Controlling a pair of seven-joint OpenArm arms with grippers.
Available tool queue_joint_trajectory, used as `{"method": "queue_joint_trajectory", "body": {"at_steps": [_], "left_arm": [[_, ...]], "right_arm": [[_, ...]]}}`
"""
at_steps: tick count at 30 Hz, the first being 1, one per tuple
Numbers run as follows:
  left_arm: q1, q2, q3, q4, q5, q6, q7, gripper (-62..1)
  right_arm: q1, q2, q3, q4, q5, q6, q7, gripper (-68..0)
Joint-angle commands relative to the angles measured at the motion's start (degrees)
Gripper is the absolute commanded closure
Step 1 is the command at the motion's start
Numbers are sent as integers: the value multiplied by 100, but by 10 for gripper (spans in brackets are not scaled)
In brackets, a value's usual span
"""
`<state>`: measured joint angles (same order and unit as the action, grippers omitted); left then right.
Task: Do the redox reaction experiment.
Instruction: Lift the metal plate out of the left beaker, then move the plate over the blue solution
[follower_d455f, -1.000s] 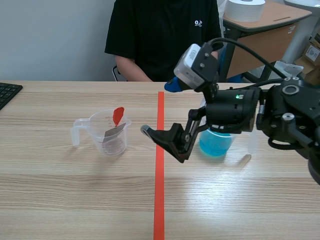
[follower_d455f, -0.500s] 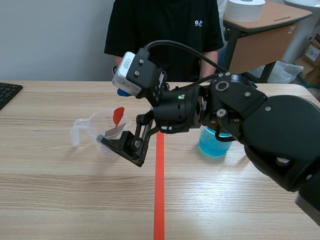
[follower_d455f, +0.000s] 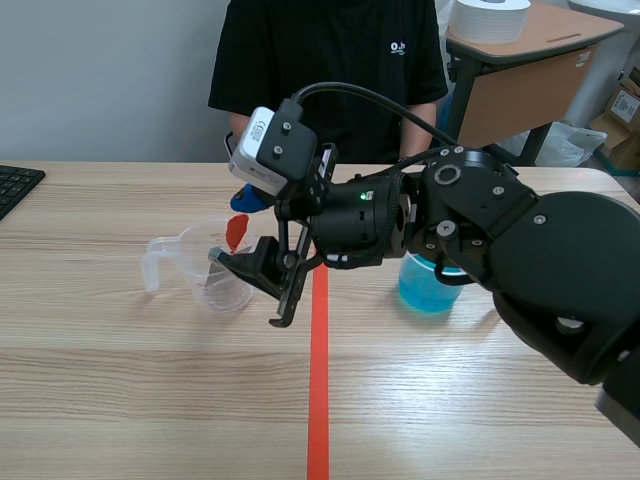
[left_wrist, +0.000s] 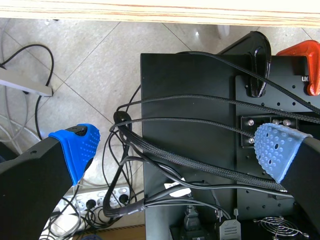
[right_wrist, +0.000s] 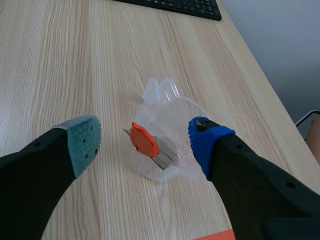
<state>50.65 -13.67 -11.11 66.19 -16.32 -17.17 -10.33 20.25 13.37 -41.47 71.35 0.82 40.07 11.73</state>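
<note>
A clear measuring cup (follower_d455f: 222, 288) stands left of the red tape line, holding a metal blade with a red-orange handle (follower_d455f: 236, 231). My right gripper (follower_d455f: 229, 228) comes from the right and hovers over the cup. In the right wrist view its fingers stand apart on either side of the cup (right_wrist: 169, 131), with the red-orange handle (right_wrist: 144, 140) midway under the gripper (right_wrist: 146, 144), touching nothing. A beaker of blue liquid (follower_d455f: 430, 287) sits right of the line, partly behind the arm. My left gripper (left_wrist: 177, 150) is open below table level, over the floor.
A person in black (follower_d455f: 330, 70) sits across the table. A keyboard (follower_d455f: 15, 186) lies at the far left edge, also seen past the cup (right_wrist: 172, 6). Beneath the left gripper are a black cabinet (left_wrist: 200, 80) and cables.
My right arm swung left from above the blue beaker, across the red line, to over the measuring cup. Its fingers have drawn closer together. The left gripper's earlier stance is not shown.
</note>
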Motion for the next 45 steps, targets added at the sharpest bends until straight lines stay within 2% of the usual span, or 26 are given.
{"method": "queue_joint_trajectory", "body": {"at_steps": [1,6,14,21,26,31,37,45], "left_arm": [[57,-20,-37,46,-15,-31,-57,-623],[57,-22,-37,46,-15,-9,-57,-623],[57,-20,-37,46,-15,-9,-57,-623],[57,-20,-37,46,-15,-9,-57,-623],[57,-20,-37,46,-15,-9,-57,-623],[59,-20,-37,46,-15,-9,-57,-623],[59,-20,-37,46,-15,-9,-57,-623],[59,-20,-37,46,-13,-9,-17,-623]], "right_arm": [[103,46,46,76,61,-17,94,-311],[103,46,48,79,61,-17,92,-229],[103,46,61,79,63,-17,94,-16],[105,44,192,83,92,-17,433,-16],[107,42,348,133,116,-17,476,-16],[107,44,562,291,332,-11,459,-16],[107,44,802,595,660,31,181,-16],[118,46,951,1196,1276,55,-470,-16]]}}
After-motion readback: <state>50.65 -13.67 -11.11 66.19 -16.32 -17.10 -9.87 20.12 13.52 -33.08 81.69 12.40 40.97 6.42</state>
